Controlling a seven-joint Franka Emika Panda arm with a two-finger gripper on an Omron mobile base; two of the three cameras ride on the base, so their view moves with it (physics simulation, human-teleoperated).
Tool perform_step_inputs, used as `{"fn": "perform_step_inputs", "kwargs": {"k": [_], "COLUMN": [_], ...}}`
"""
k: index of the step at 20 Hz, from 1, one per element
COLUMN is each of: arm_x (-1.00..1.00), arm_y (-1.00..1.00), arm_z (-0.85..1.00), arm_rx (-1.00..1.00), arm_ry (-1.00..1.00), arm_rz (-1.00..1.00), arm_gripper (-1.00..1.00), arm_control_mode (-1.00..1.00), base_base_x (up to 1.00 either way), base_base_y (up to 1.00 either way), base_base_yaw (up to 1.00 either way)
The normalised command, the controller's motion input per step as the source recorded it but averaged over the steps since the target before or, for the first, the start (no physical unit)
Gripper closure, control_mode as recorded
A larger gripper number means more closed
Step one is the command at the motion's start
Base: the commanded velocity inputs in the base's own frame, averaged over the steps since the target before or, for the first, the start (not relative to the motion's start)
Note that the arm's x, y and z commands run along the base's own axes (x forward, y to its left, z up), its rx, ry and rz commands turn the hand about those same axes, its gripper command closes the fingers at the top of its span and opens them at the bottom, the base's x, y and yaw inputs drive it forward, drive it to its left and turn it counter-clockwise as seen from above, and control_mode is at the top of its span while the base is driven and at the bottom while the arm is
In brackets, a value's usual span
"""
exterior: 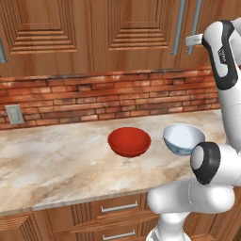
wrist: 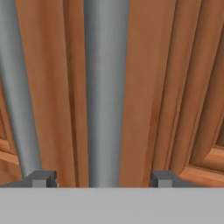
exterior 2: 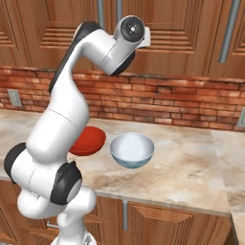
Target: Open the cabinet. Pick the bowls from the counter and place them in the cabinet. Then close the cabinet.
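gripper: my fingers wide, straddling long silver bar handle, not touching
cabinet: brown wood, doors shut
bowls: glossy red bowl & pale white-blue bowl on marbled beige counter

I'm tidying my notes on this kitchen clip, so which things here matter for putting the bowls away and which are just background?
Job:
cabinet
bar handle, between the open tool tips
red bowl
pale bowl
counter

Background:
brick backsplash
wall outlet
drawers
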Motion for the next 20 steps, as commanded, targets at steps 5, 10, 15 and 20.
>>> {"fn": "perform_step_inputs", "kwargs": {"k": [5, 10, 15, 20], "arm_x": [0.33, 0.28, 0.47, 0.78], "arm_y": [0.04, 0.32, 0.33, 0.0], "arm_z": [0.0, 0.0, 0.0, -0.05], "arm_rx": [-0.02, -0.1, -0.09, 0.03], "arm_ry": [-0.05, -0.07, -0.03, 0.0], "arm_rz": [0.0, -0.13, -0.19, -0.01], "arm_gripper": [-1.0, -1.0, -1.0, 1.0], "arm_control_mode": [-1.0, -1.0, -1.0, -1.0], "base_base_x": [0.0, 0.0, 0.0, 0.0], "base_base_y": [0.0, 0.0, 0.0, 0.0], "base_base_yaw": [0.0, 0.0, 0.0, 0.0]}}
